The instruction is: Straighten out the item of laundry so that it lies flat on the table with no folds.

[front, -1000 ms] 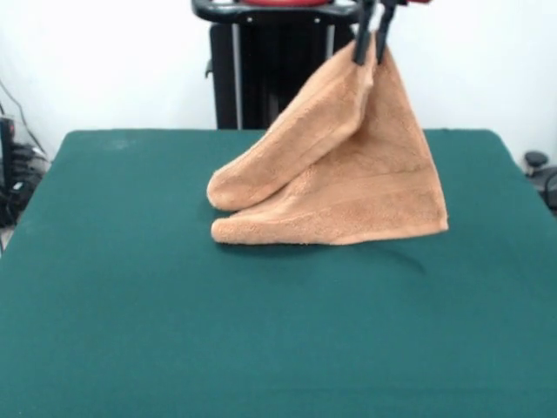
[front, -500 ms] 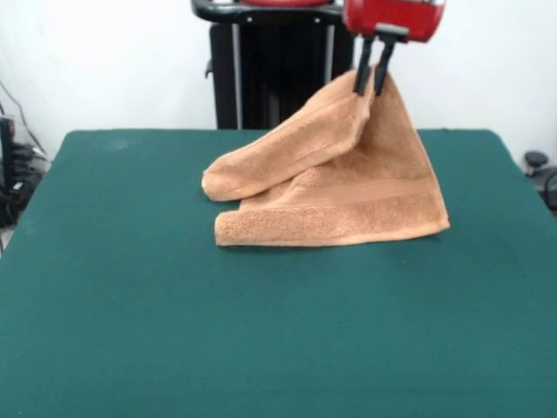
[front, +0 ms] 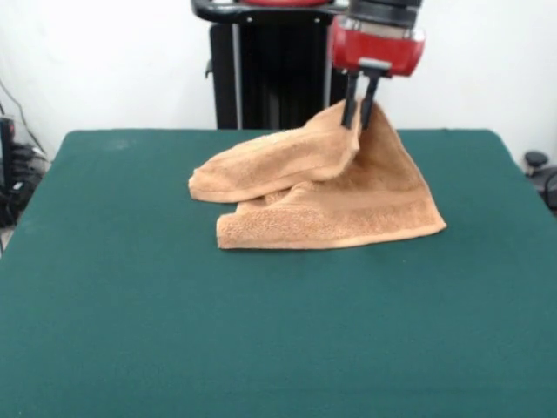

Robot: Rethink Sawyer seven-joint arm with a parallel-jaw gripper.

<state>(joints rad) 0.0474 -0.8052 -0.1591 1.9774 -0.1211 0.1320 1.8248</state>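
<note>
Nearest the camera, well below the pincer (front: pixel 358 118), bare green worktop (front: pixel 261 348) lies open. Below and left of the pincer, the towel (front: pixel 331 209) rests doubled, one flap draped over its lower layer. At the top, the pincer is clenched on a raised towel corner. To flatten it well, I judge the corner should be carried away from the folded flap, kept low, then let go once taut. No brand, label or writing is readable.

towel (front: pixel 339 200): orange-tan terry | folded, 1 corner raised | table (front: pixel 261 331): green
</note>
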